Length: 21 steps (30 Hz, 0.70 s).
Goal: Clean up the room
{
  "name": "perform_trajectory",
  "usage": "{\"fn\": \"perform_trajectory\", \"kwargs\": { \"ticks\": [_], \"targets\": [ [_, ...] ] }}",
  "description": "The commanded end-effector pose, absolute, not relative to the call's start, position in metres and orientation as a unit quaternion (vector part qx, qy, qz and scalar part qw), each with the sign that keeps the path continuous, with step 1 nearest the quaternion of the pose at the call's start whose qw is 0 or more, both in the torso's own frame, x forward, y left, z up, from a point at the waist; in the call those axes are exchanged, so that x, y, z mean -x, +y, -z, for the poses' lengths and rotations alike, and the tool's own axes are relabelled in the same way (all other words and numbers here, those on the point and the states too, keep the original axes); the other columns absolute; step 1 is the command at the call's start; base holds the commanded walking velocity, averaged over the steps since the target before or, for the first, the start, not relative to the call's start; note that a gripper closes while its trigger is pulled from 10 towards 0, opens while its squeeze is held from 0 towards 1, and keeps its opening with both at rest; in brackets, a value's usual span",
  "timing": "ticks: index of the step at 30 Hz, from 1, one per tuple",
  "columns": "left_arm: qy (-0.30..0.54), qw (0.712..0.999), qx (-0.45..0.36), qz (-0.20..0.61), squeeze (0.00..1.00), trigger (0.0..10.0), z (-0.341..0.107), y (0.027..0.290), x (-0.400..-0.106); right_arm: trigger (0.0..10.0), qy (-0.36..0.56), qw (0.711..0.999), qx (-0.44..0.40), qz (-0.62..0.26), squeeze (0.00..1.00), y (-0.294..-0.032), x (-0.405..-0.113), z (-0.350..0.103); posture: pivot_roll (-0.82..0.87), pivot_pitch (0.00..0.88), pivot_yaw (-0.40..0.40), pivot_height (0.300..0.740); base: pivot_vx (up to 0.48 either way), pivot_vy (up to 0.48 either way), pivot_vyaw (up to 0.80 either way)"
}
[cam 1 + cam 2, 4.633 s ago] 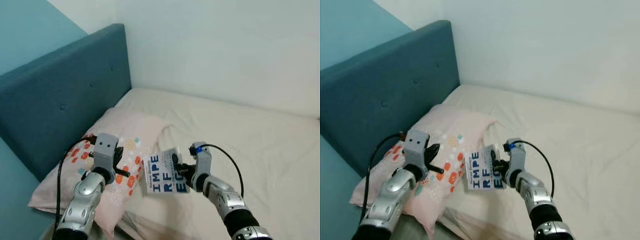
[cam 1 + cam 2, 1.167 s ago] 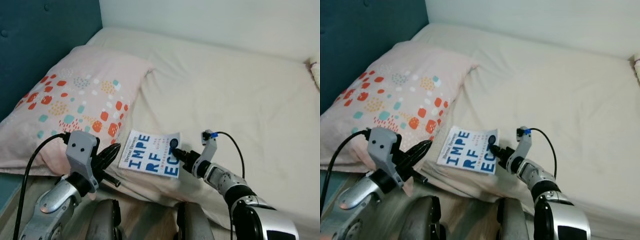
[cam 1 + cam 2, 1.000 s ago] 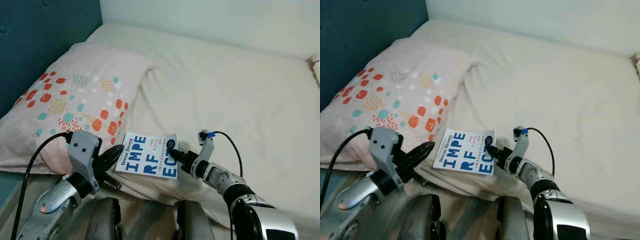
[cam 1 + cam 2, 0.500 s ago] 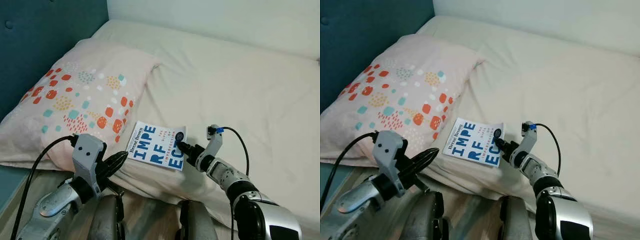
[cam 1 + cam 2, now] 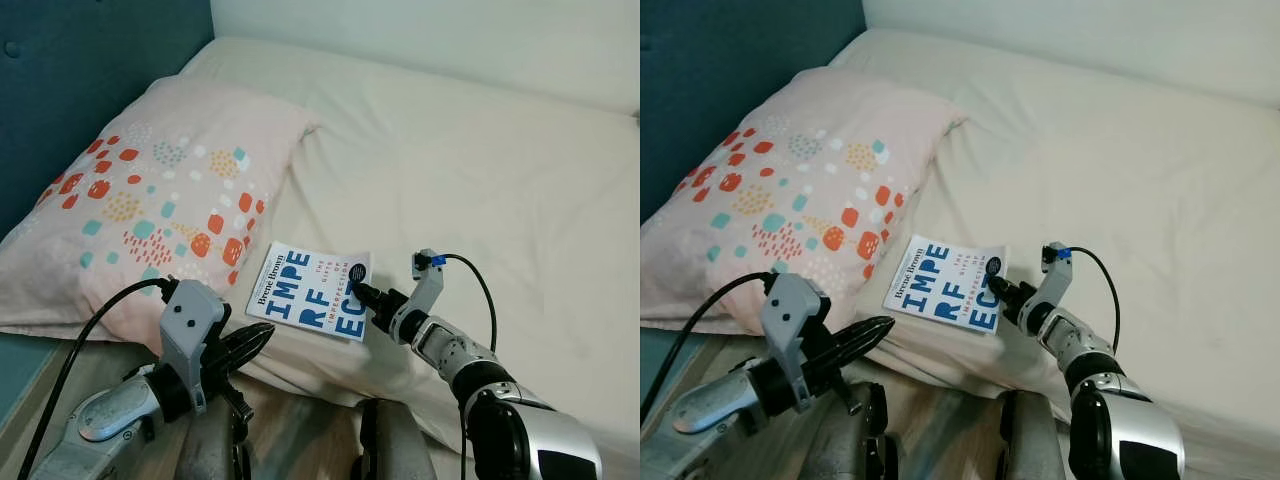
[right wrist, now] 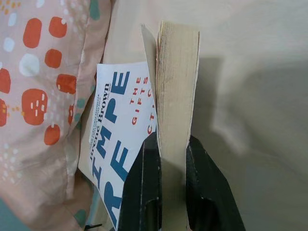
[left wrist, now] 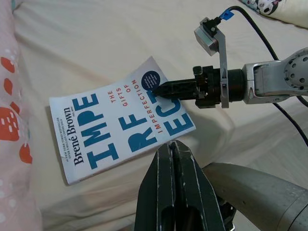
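A white paperback book [image 5: 310, 292] with big blue letters lies near the bed's front edge, just beside the pillow's corner. My right gripper [image 5: 361, 293] is shut on the book's right edge. In the right wrist view its black fingers [image 6: 140, 192] clamp the page block [image 6: 176, 86], and the front cover bends a little away from the pages. My left gripper [image 5: 256, 341] is shut with nothing in it, low by the mattress edge, below the book's near left corner. The left wrist view looks past its closed fingertips [image 7: 172, 145] at the book [image 7: 115, 130].
A pink pillow [image 5: 165, 195] with orange and teal spots lies left of the book, against a teal headboard [image 5: 80, 60]. The cream bed sheet [image 5: 480, 170] stretches right and back to the white wall. My own legs [image 5: 385, 450] stand against the bed's front.
My left gripper has dropped and slid right along the mattress edge, under the book's near corner. The right gripper keeps its hold, and the book has come down with it.
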<state>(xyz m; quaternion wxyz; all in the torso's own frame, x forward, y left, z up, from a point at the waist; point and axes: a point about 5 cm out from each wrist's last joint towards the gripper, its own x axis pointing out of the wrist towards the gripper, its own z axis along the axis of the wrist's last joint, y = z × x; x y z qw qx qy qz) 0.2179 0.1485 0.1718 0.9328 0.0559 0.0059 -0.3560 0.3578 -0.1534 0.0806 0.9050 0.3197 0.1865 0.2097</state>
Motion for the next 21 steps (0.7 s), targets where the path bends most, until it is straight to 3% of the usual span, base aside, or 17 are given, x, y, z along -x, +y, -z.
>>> {"fn": "perform_trajectory", "kwargs": {
  "ticks": [1, 2, 7, 8, 9, 10, 11, 21],
  "targets": [
    [0.020, 0.931, -0.063, 0.359, 0.00, 10.0, -0.167, 0.151, -0.216, 10.0, 0.196, 0.904, -0.322, -0.202, 0.33, -0.153, -0.355, -0.076, 0.24, 0.291, -0.079, 0.596, 0.000, 0.000, 0.00],
    [0.020, 0.931, -0.064, 0.360, 0.00, 10.0, -0.167, 0.151, -0.216, 10.0, 0.198, 0.905, -0.321, -0.198, 1.00, -0.154, -0.355, -0.075, 0.24, 0.287, -0.080, 0.596, 0.000, 0.000, 0.00],
    [0.021, 0.930, -0.064, 0.362, 0.00, 10.0, -0.167, 0.151, -0.217, 10.0, 0.201, 0.910, -0.313, -0.185, 1.00, -0.157, -0.355, -0.074, 0.24, 0.277, -0.077, 0.596, 0.000, 0.000, 0.00],
    [0.020, 0.929, -0.062, 0.363, 0.00, 10.0, -0.168, 0.150, -0.217, 10.0, 0.201, 0.914, -0.307, -0.175, 0.60, -0.159, -0.356, -0.074, 0.23, 0.270, -0.075, 0.596, 0.000, 0.000, 0.00],
    [0.020, 0.929, -0.062, 0.363, 0.00, 10.0, -0.168, 0.150, -0.217, 10.0, 0.201, 0.914, -0.307, -0.175, 0.60, -0.159, -0.356, -0.074, 0.23, 0.270, -0.075, 0.596, 0.000, 0.000, 0.00],
    [0.018, 0.929, -0.061, 0.365, 0.00, 10.0, -0.168, 0.149, -0.218, 10.0, 0.199, 0.917, -0.302, -0.168, 0.05, -0.163, -0.356, -0.074, 0.23, 0.267, -0.074, 0.596, 0.000, 0.000, 0.00],
    [0.017, 0.928, -0.059, 0.366, 0.00, 10.0, -0.168, 0.147, -0.218, 10.0, 0.198, 0.919, -0.300, -0.161, 0.00, -0.165, -0.357, -0.075, 0.22, 0.259, -0.070, 0.596, 0.000, 0.000, 0.00],
    [-0.002, 0.926, -0.035, 0.376, 0.00, 10.0, -0.167, 0.136, -0.231, 10.0, 0.188, 0.930, -0.285, -0.135, 0.00, -0.191, -0.358, -0.082, 0.13, 0.169, -0.054, 0.596, 0.000, 0.000, 0.00]
  ]
}}
